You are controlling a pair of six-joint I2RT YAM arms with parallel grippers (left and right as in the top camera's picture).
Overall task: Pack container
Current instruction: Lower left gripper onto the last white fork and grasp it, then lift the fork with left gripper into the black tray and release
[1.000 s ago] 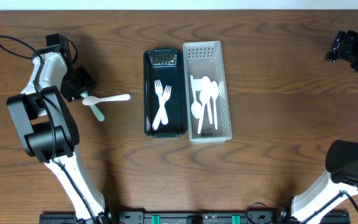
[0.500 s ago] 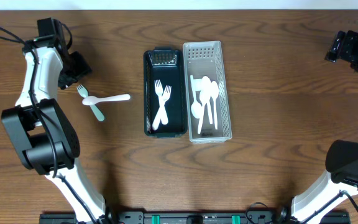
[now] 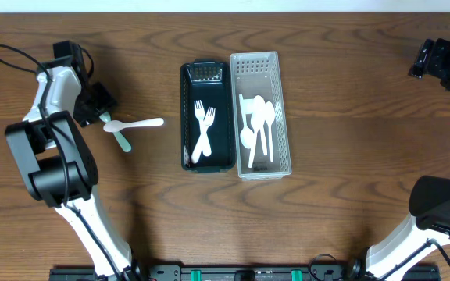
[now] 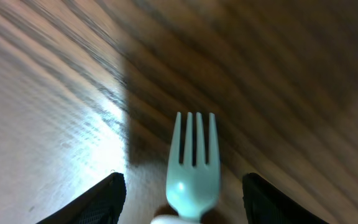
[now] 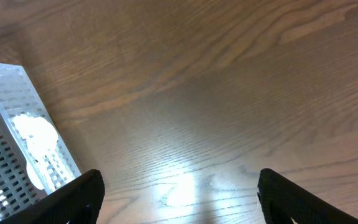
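A black tray (image 3: 187,117) holds two white forks (image 3: 203,129). A white slotted basket (image 3: 283,117) next to it holds several white spoons (image 3: 256,129). On the table to the left lie a white spoon (image 3: 135,123) and a mint-green fork (image 3: 120,137), crossing each other. My left gripper (image 3: 96,105) is open right at the green fork's tines; in the left wrist view the fork (image 4: 193,168) lies between the two open fingers (image 4: 182,199). My right gripper (image 3: 436,58) is open and empty at the far right, above bare table (image 5: 179,193).
The basket's corner shows in the right wrist view (image 5: 11,124). The left arm's base (image 3: 155,275) stands at the table's front edge, left of the middle, the right arm's base (image 3: 444,203) right of the middle.
My left gripper moved away a little, then came back to the green fork's tines. The cutlery, tray and right arm have not moved.
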